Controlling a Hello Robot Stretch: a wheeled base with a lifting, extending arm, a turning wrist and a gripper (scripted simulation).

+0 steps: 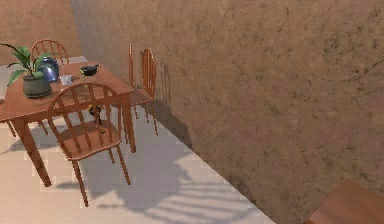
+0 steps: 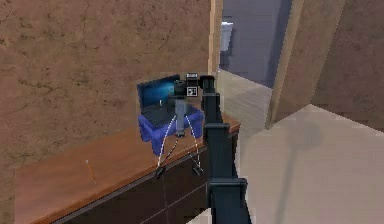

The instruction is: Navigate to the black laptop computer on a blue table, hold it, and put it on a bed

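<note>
We judge this the grasping step: the black laptop (image 2: 158,97) stands lid-up on the small blue surface (image 2: 153,131) with our pincer (image 2: 180,120) close by, its finger spread and hold impossible to tell, so next we need a sure lift clear before seeking the bed.

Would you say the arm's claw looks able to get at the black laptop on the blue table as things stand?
Probably yes: the claw sits right by the black laptop on the blue table, with nothing seen between them; whether it touches cannot be told.
</note>
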